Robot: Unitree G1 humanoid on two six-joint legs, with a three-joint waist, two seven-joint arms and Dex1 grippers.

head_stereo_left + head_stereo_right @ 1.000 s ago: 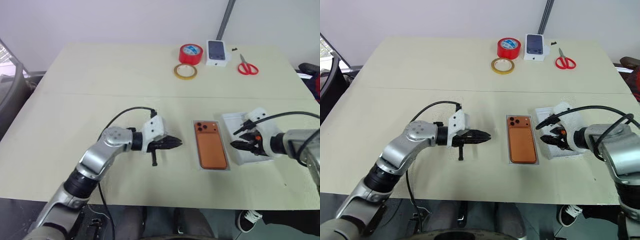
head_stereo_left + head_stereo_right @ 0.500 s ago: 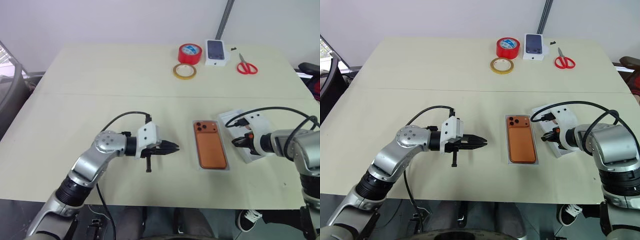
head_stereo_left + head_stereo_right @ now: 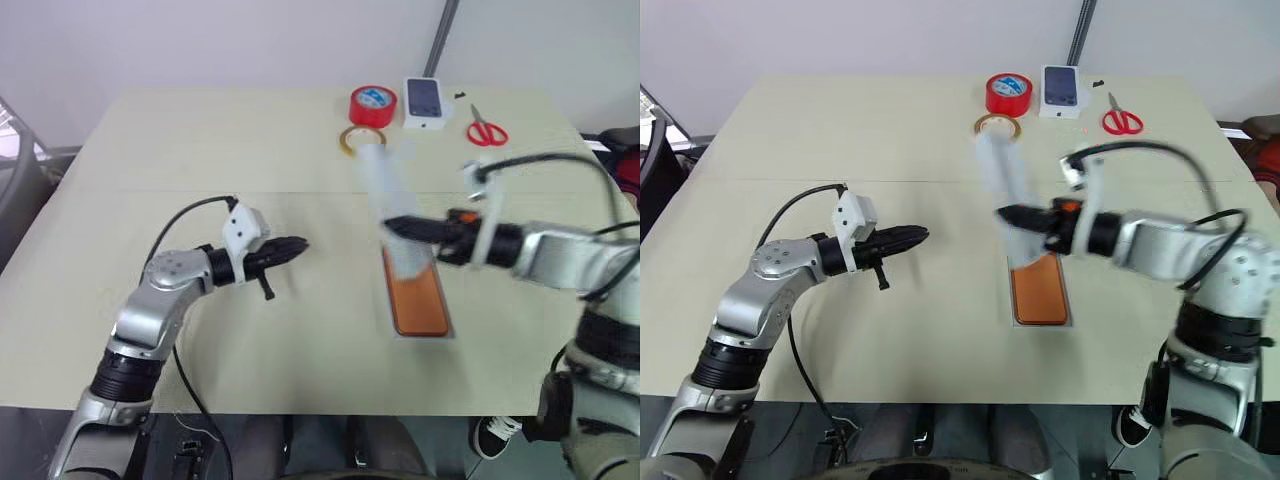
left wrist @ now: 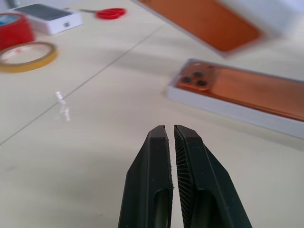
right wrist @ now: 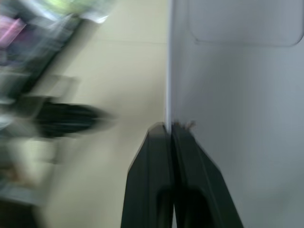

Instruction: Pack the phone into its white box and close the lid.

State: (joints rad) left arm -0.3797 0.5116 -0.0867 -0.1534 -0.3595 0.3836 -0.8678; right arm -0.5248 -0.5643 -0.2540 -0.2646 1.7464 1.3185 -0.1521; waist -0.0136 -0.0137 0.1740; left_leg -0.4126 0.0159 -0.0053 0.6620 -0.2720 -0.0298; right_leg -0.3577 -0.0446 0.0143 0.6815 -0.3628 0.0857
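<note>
The orange phone [image 3: 415, 300] lies back up in the shallow white box [image 4: 223, 107] on the table, camera block at the far end. My right gripper [image 3: 392, 227] is shut on one edge of the white lid [image 3: 385, 195], which hangs tilted in the air above the phone's far end. In the right wrist view the lid [image 5: 237, 95] stands edge-on between the closed fingers. My left gripper [image 3: 300, 243] is shut with nothing in it, hovering to the left of the box and pointing toward it; its fingers [image 4: 156, 156] meet in the left wrist view.
At the far edge of the table are a red tape roll [image 3: 372, 105], a yellow tape ring [image 3: 350, 138], a small white box printed with a dark phone [image 3: 424, 100] and red scissors [image 3: 486, 131].
My right gripper shut on the lid, lifted it from the table right of the box and swung it left over the phone. My left gripper drew back to the left.
</note>
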